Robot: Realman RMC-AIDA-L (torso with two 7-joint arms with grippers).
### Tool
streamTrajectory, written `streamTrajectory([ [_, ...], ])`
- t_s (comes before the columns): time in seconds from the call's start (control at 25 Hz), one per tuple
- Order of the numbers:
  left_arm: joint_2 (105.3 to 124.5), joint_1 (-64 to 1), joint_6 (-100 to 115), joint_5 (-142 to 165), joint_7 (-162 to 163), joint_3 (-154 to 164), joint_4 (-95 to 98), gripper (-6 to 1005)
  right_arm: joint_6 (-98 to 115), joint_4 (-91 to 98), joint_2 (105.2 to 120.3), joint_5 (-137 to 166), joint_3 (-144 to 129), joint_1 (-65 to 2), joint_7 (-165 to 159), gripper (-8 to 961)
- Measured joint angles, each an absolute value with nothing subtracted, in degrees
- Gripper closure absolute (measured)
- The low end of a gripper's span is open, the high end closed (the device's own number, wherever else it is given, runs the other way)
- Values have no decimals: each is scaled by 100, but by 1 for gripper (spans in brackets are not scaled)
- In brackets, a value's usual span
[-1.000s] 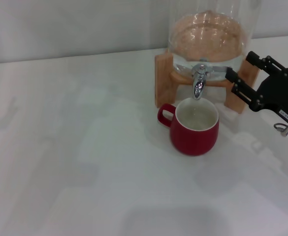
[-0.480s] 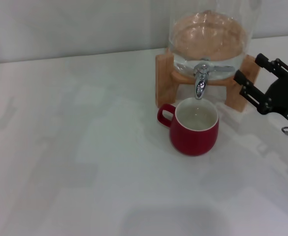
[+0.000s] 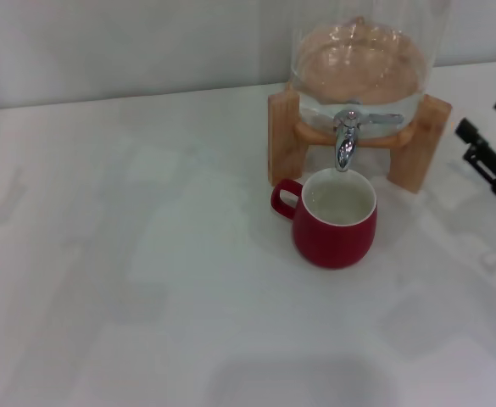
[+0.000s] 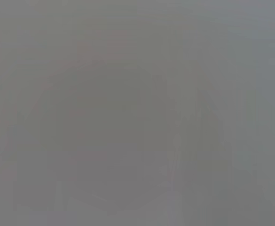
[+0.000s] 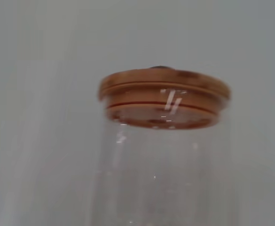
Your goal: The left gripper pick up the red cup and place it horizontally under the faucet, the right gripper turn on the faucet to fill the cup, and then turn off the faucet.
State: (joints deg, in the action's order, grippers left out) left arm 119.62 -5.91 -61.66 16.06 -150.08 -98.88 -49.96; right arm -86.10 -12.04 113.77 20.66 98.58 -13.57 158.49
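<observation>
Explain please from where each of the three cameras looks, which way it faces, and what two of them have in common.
Head view: on the robot's head, facing forward and down at the red cup under the faucet; the right gripper shows at the right edge.
Left wrist view: only grey haze, no body part visible.
Right wrist view: faces the glass dispenser and its wooden lid; no fingers show.
Shared: head and right wrist views both show the dispenser.

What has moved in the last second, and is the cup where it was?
The right gripper has pulled back from beside the faucet toward the robot's right, and only its fingers show at the head view's edge. The red cup stays upright under the spout, unmoved. The left gripper is out of view.
</observation>
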Motion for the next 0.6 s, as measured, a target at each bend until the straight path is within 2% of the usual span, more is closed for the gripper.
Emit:
streamTrajectory([
  [0.32,11962,-663,-6221,1433,-15390,-9897,-4778,118,-8577,-1203,11344,2072,10683,-1294,15936,337],
  [0.6,11949,-1194,-6984,581,-16119,-9909,-3463,118,-7997,-1197,11460,2075,11898,-1452,16092,337],
])
